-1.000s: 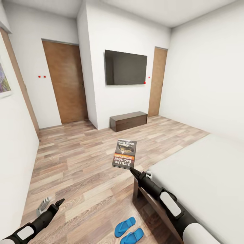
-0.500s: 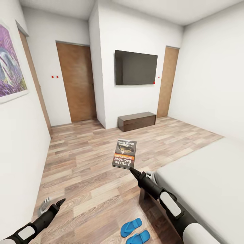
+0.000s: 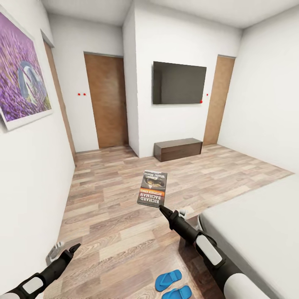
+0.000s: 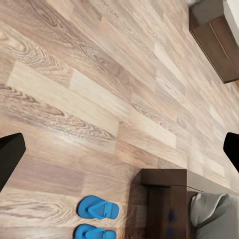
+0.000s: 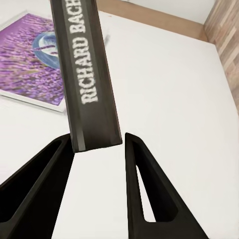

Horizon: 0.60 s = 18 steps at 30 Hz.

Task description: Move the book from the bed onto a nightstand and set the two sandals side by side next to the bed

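My right gripper (image 3: 162, 208) is shut on the lower edge of the book (image 3: 152, 189) and holds it up over the floor, beside the bed's foot. In the right wrist view the book's spine (image 5: 87, 74), lettered "RICHARD BACH", sits pinched in the right gripper (image 5: 97, 145). The two blue sandals (image 3: 168, 279) (image 3: 176, 292) lie on the floor by the corner of the bed (image 3: 257, 232). They also lie close together, sandals (image 4: 98, 208) (image 4: 94, 232), near the bed frame (image 4: 167, 199). My left gripper (image 3: 74, 247) hangs low, open and empty. The nightstand is out of view.
A low dark bench (image 3: 177, 149) stands under a wall TV (image 3: 179, 83), with brown doors (image 3: 107, 101) (image 3: 218, 99) on both sides. The lavender picture (image 3: 23, 81) hangs on the white wall close on my left. The small grey object (image 3: 54, 251) at that wall's foot is part of my left gripper.
The camera has turned left, so the room has slid to the right and more of the lavender picture shows. The book and both arms keep their places in the picture.
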Motion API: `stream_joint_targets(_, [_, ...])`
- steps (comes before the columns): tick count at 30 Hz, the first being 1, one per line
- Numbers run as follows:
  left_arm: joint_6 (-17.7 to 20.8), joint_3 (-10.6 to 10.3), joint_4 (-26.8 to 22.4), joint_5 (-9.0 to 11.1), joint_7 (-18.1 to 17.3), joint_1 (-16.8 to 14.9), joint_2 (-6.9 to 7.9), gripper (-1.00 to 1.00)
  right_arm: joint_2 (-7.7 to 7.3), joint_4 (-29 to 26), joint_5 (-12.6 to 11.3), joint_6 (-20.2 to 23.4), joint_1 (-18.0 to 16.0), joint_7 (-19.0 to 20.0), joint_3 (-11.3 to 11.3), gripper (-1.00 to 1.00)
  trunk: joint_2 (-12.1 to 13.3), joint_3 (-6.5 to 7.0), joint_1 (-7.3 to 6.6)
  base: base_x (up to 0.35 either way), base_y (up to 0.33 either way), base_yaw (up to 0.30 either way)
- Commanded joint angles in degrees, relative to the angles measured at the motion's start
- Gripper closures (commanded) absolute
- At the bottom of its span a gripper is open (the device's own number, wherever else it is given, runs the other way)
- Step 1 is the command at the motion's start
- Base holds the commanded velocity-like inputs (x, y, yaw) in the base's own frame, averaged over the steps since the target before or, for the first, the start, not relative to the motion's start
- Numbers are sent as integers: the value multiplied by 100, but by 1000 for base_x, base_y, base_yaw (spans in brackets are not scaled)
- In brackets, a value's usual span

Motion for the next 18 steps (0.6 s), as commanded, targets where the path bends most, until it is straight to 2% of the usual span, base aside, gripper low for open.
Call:
stream_joint_targets(1, [61, 43, 0, 16, -18, -3, -1, -100, -5, -2, -79, 45, -5, 0, 14, 100, -3, -6, 0, 0, 0, 179])
stream_joint_targets(18, [44, 38, 0, -6, -10, -3, -152, -100, -5, -2, -79, 45, -5, 0, 14, 100, -3, -6, 0, 0, 0, 179])
